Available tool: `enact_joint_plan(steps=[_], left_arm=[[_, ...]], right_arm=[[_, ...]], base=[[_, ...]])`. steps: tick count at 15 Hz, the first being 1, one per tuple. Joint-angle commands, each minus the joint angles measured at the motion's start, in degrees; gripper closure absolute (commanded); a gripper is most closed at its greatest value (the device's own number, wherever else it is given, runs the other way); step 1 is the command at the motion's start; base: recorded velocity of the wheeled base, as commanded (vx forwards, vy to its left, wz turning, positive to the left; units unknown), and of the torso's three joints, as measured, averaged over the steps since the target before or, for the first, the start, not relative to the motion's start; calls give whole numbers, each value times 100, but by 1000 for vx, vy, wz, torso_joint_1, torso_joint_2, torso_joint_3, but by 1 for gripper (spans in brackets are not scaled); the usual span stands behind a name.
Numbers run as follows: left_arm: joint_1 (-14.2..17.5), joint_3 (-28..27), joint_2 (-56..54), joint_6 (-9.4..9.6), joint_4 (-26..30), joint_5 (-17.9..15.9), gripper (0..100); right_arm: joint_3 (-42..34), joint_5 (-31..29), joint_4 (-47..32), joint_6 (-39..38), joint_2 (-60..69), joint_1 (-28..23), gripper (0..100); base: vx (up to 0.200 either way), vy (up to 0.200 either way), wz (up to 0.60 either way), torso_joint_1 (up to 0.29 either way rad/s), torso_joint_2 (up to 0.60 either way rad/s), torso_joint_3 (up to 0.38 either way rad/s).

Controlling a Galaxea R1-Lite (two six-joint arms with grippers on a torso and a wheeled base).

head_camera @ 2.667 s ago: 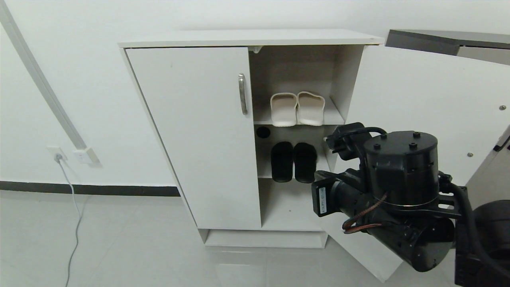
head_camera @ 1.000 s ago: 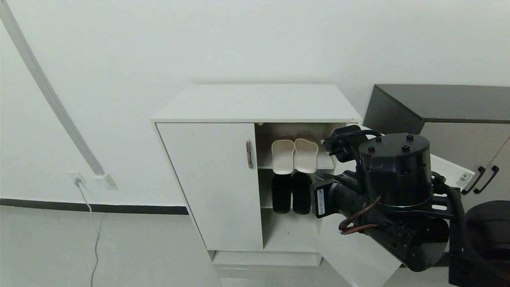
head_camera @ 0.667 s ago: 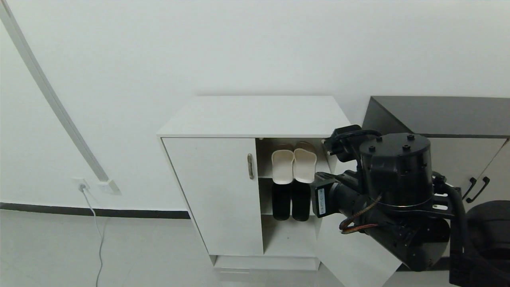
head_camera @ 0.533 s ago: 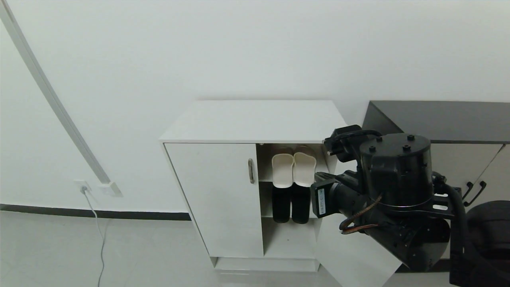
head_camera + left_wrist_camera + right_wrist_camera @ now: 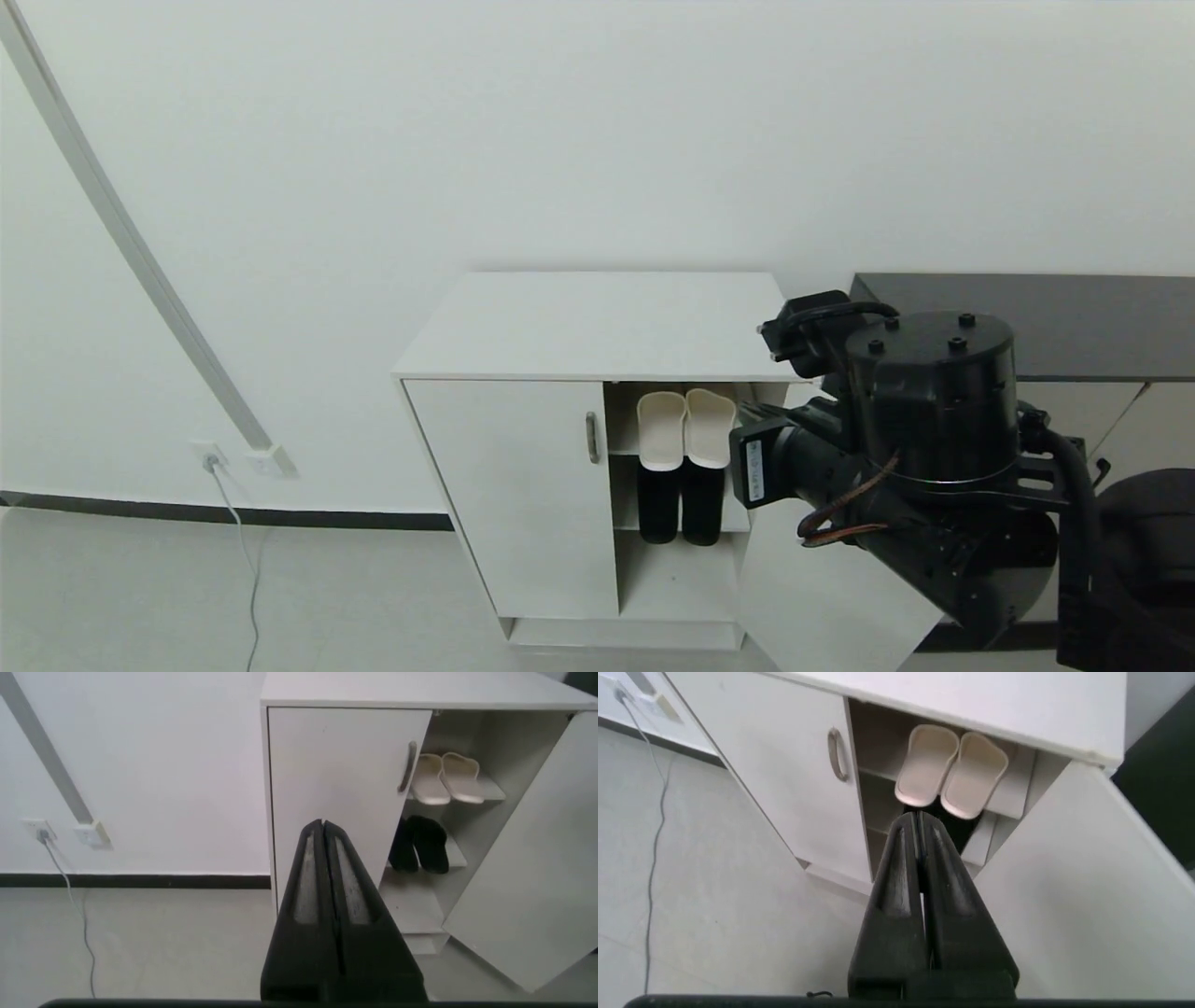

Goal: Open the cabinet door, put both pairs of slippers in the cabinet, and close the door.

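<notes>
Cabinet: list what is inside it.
White slippers sit on the upper shelf, black slippers on the shelf below. The closed left door hides the other half.

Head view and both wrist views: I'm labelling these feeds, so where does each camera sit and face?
Head view: on the robot's head, facing forward and down at the cabinet by the wall; the right arm shows at right.
Left wrist view: on the left wrist, looking along the shut left jaws at the closed door.
Right wrist view: on the right wrist, looking along the shut right jaws into the open half.
Shared: every view shows the white slippers on the upper shelf.
</notes>
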State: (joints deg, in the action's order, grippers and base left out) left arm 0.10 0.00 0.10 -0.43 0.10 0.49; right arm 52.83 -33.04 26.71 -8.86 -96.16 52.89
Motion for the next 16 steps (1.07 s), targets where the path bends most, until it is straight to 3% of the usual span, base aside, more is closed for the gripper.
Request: enact_joint_plan(steps=[1, 12, 16], left_arm=[[-1, 0, -1, -1, -1, 4, 100], [-1, 0, -1, -1, -1, 4, 100], [-1, 0, -1, -1, -1, 4, 100]], right_arm=[[-1, -1, 1, -1, 18, 10, 100], [-45, 25, -34, 7, -43, -7, 100], [-80, 25, -17, 104, -43, -42, 100]], base=[[0, 0, 0, 207, -432, -242], [0, 0, 0, 21, -44, -26], [0, 0, -600, 2, -4, 2]])
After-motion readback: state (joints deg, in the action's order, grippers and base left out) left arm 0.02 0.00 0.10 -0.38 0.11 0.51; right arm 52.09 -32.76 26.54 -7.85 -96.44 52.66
